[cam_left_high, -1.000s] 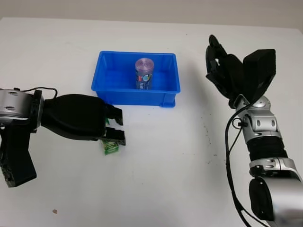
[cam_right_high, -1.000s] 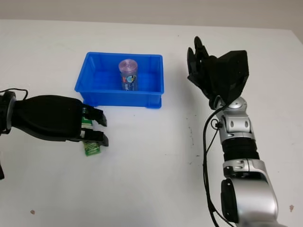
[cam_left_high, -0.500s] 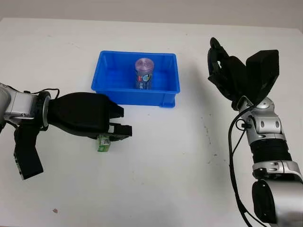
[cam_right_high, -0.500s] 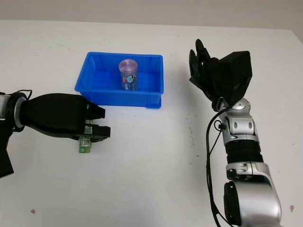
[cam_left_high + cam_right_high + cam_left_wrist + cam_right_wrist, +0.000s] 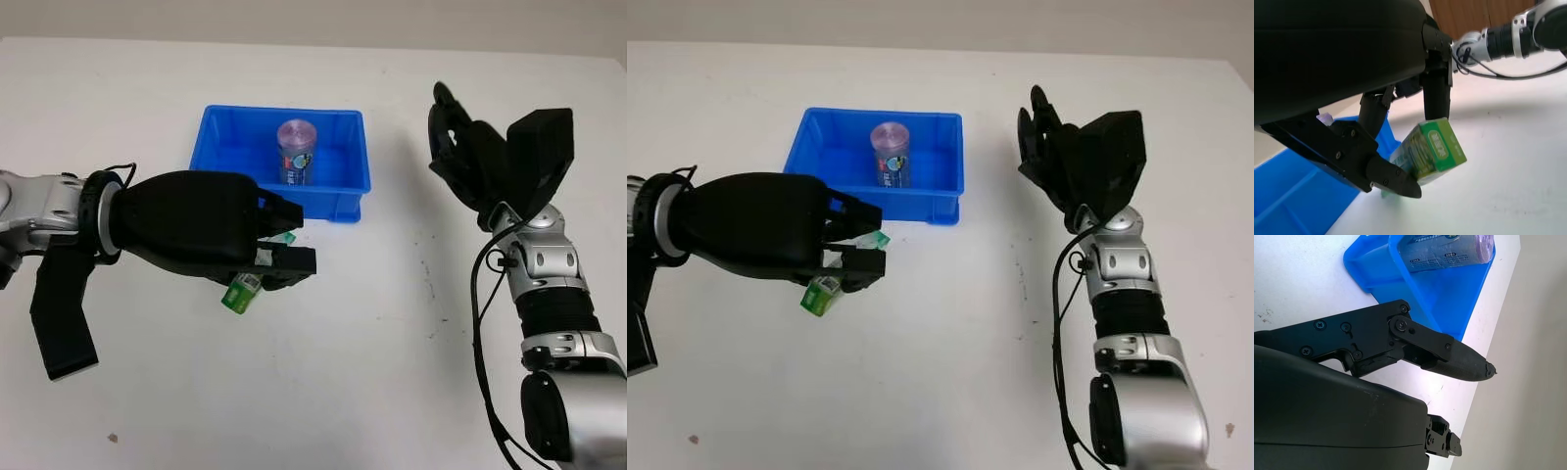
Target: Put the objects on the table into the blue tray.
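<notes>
Now, at the left of the scene, the left hand [image 5: 245, 250] gripped a small green carton [image 5: 1431, 149], its black fingers [image 5: 1436, 95] pinching the box from opposite sides. The carton hung tilted below the fingertips, apparently clear of the white table [image 5: 353, 372], just in front of the near wall of the blue tray [image 5: 338, 206].

To finish this step well, the hand would probably need to carry the carton a little higher and further forward, so its dangling lower end cleared the tray's near rim instead of clipping it. Because the grip caught only the upper part of the box, a smooth, unhurried move seemed wise; a jerk could swing or loosen it. Letting go over the open floor on the left side of the tray looked safest.

Further right, 1 purple-topped can [image 5: 298, 152] already stood upright inside the tray, near its front wall and around the middle. The carton should come down beside it, not on it, to avoid knocking it over.

At the far right, the right hand [image 5: 460, 147] was held up in the air, open and holding nothing, well apart from the tray and from the carton.
</notes>
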`<state>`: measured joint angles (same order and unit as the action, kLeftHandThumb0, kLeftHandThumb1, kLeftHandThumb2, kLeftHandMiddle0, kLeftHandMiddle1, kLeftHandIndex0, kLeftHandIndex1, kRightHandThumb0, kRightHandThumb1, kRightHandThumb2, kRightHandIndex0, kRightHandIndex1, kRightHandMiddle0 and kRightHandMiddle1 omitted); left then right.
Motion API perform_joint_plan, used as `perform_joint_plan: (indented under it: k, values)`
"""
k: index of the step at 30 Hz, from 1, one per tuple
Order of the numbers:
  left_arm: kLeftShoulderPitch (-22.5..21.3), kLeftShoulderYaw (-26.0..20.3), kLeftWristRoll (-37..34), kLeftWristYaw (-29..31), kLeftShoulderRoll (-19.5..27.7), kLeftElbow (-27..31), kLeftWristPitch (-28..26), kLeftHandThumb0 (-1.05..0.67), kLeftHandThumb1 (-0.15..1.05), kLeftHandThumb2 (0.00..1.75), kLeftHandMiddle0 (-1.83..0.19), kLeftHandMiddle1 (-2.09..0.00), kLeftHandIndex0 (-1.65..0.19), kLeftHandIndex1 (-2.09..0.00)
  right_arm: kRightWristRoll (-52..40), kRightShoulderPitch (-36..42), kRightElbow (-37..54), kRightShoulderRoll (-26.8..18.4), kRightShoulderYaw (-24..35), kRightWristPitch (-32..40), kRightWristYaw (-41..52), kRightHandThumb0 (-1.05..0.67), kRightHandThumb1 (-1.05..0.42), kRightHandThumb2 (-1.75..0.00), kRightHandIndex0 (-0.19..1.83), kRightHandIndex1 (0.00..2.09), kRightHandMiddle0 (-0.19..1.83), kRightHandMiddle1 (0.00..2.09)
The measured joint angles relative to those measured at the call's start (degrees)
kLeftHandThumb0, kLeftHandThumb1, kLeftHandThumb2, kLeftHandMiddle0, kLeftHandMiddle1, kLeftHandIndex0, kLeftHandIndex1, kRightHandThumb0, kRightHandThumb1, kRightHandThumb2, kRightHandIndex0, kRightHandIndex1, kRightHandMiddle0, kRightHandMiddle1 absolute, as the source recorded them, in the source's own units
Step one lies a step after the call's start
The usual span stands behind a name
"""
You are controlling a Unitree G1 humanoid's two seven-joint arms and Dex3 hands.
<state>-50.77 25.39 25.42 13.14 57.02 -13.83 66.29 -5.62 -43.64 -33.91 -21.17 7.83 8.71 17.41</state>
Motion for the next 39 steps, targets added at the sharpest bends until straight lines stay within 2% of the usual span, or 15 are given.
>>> perform_joint_plan:
  k: [3,5,7,9,11,12,15,16,18,21,25,28,32,35,39]
  values:
    - [1.4,-0.1,-16.2,12.1,1.7,6.9,-12.2,-0.27,1.04,0.08,-0.18,-1.52,-0.13,-1.54,0.1,0.0,0.0,0.0,0.0,0.0,-0.1,-0.66,-1.05,-0.78,-0.19,0.0,-0.19,0.0]
    - [1.8,-0.5,-26.8,22.1,3.7,12.8,-24.0,-0.29,1.02,0.06,-0.3,-1.28,-0.24,-1.4,0.2,0.0,-0.1,0.0,0.0,-0.1,-0.4,-0.65,-1.05,-0.79,-0.19,0.0,-0.19,0.0]
    - [2.5,-3.2,-33.5,27.8,4.6,17.7,-33.9,-0.32,0.99,0.05,-0.39,-1.23,-0.32,-1.32,0.2,-0.1,-0.3,0.0,-0.1,-0.4,-0.5,-0.64,-1.05,-0.8,-0.19,0.0,-0.19,0.0]
    - [4.0,-7.4,-37.4,28.8,3.6,20.4,-39.7,-0.36,0.97,0.05,-0.33,-1.56,-0.32,-1.34,0.3,-0.2,-0.7,0.0,-0.2,-0.5,-0.5,-0.63,-1.05,-0.81,-0.19,0.0,-0.19,0.0]
    - [5.3,-10.7,-40.7,29.5,1.5,22.4,-45.6,-0.38,0.99,0.06,-0.26,-1.71,-0.27,-1.35,0.4,-0.4,-1.0,0.1,-0.2,-0.5,-0.6,-0.64,-1.05,-0.81,-0.19,0.0,-0.19,0.0]
    - [5.6,-11.9,-41.8,30.1,0.8,23.2,-48.8,-0.39,1.0,0.06,-0.26,-1.71,-0.25,-1.34,0.4,-0.5,-1.1,0.2,-0.2,-0.5,-0.6,-0.64,-1.05,-0.8,-0.19,0.0,-0.19,0.0]
    - [5.5,-15.4,-42.8,31.5,-0.1,24.7,-58.0,-0.36,1.02,0.06,-0.25,-1.89,-0.26,-1.31,0.4,-0.8,-1.3,0.3,-0.2,-0.5,-0.6,-0.64,-1.05,-0.8,-0.19,0.0,-0.19,0.0]
    - [5.3,-16.4,-43.1,32.2,-0.2,25.0,-60.8,-0.34,1.03,0.06,-0.23,-1.87,-0.26,-1.28,0.5,-0.8,-1.3,0.3,-0.2,-0.5,-0.6,-0.64,-1.05,-0.8,-0.19,0.0,-0.19,0.0]
    - [4.5,-18.1,-43.5,32.8,-0.8,25.5,-65.7,-0.34,1.03,0.05,-0.3,-1.59,-0.31,-1.24,0.5,-1.0,-1.4,0.3,-0.2,-0.5,-0.7,-0.64,-1.05,-0.79,-0.19,0.0,-0.19,0.0]
    - [3.0,-20.5,-42.0,32.7,-2.4,25.1,-67.5,-0.36,1.02,0.05,-0.46,-1.19,-0.36,-1.2,0.5,-1.1,-1.4,0.3,-0.2,-0.5,-0.7,-0.65,-1.05,-0.78,-0.19,0.0,-0.19,0.0]
    - [2.2,-22.1,-39.7,32.3,-4.8,22.6,-68.7,-0.3,0.99,0.05,-0.47,-1.17,-0.4,-1.15,0.5,-1.1,-1.6,0.3,-0.2,-0.5,-0.8,-0.64,-1.05,-0.77,-0.19,0.0,-0.19,0.0]
    - [0.8,-23.3,-38.6,31.4,-7.1,18.1,-69.4,-0.22,0.94,0.05,-0.62,-0.94,-0.48,-1.08,0.6,-1.1,-1.9,0.3,-0.2,-0.5,-0.6,-0.64,-1.05,-0.77,-0.19,0.0,-0.19,0.0]
    - [-2.2,-24.1,-34.2,29.1,-8.7,11.7,-69.4,-0.18,0.91,0.05,-0.75,-0.84,-0.53,-1.0,0.6,-1.2,-2.4,0.3,-0.2,-0.7,-0.3,-0.64,-1.05,-0.78,-0.19,0.0,-0.19,0.0]
    - [-5.1,-24.0,-28.1,26.6,-9.4,3.4,-62.2,-0.21,0.9,0.05,-0.83,-0.8,-0.6,-0.94,0.5,-1.2,-2.6,0.3,-0.2,-0.8,-0.1,-0.64,-1.05,-0.78,-0.19,0.0,-0.19,0.0]
    - [-9.5,-23.8,-22.8,23.8,-10.5,-8.3,-55.2,-0.25,0.91,0.05,-0.76,-1.0,-0.59,-1.08,0.5,-1.2,-2.6,0.4,-0.2,-0.8,-0.1,-0.63,-1.05,-0.78,-0.19,0.0,-0.19,0.0]
